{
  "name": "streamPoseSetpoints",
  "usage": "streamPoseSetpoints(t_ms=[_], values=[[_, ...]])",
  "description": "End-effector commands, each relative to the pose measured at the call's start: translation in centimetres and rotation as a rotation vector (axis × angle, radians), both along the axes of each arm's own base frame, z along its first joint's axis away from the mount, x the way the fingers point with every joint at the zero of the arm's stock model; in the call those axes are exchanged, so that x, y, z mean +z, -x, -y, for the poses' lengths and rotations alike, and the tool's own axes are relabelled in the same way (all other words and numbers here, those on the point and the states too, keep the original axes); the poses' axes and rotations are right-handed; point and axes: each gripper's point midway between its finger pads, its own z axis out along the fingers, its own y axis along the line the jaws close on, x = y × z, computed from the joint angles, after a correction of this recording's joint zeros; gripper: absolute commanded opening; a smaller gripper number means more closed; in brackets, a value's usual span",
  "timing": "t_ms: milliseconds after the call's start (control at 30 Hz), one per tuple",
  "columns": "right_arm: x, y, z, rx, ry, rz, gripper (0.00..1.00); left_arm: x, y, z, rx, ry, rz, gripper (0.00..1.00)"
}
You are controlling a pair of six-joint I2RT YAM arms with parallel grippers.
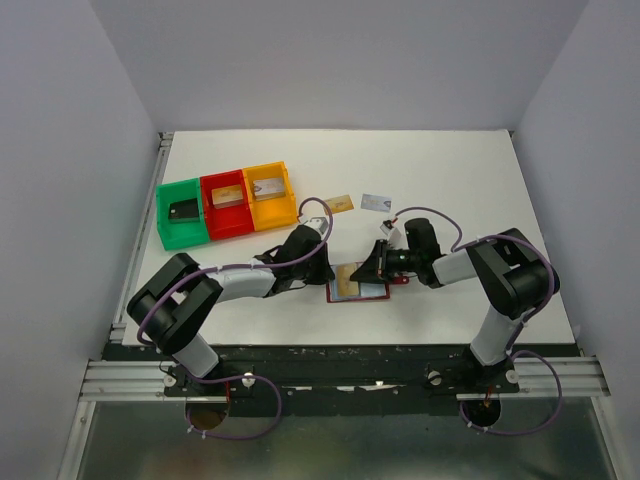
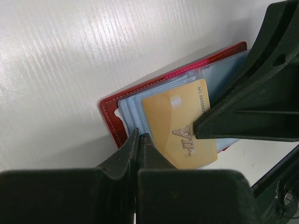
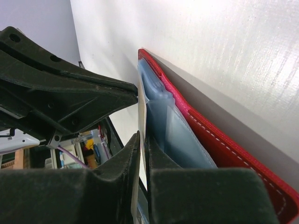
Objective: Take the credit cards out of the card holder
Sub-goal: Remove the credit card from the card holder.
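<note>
The card holder (image 1: 374,294), dark red with light blue lining, lies open between the arms. In the left wrist view a gold-tan credit card (image 2: 175,122) marked VIP sticks partly out of its blue sleeves (image 2: 133,106). My left gripper (image 2: 138,134) is shut, its tips pressed on the sleeve edge at the holder's left side (image 1: 328,272). My right gripper (image 3: 141,135) is shut on the thin edge of that gold card, beside the red cover (image 3: 212,137); it also shows in the top view (image 1: 372,267). A gold card (image 1: 340,203) and a silver-white card (image 1: 376,202) lie loose farther back.
Green (image 1: 182,213), red (image 1: 226,203) and orange (image 1: 270,195) bins stand in a row at the back left; the green one holds a black card, the other two hold a card each. The two grippers sit close together over the holder.
</note>
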Motion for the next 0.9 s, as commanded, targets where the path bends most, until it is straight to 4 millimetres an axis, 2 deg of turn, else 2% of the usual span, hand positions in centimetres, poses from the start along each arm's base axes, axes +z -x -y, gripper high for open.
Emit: streamPoseSetpoints(t_ms=[0, 333, 567, 700, 867], values=[[1.0, -0.4, -0.6, 0.014, -0.023, 0.032, 0.2, -0.6, 0.5, 0.4, -0.023, -0.005, -0.021, 0.0], [1.7, -0.5, -1.1, 0.024, -0.081, 0.02, 0.27, -1.6, 0.8, 0.5, -0.026, -0.02, -0.051, 0.0], [1.1, -0.1, -1.6, 0.05, -0.077, -0.005, 0.3, -1.0, 1.0, 1.6, -0.069, 0.007, -0.031, 0.0], [0.6, 0.2, -1.6, 0.068, -0.057, -0.021, 0.35, -0.7, 1.0, 1.7, -0.075, 0.014, -0.02, 0.0], [0.4, 0.4, -1.2, 0.059, -0.013, -0.017, 0.32, -1.0, 0.9, 1.3, -0.058, -0.008, -0.027, 0.0]])
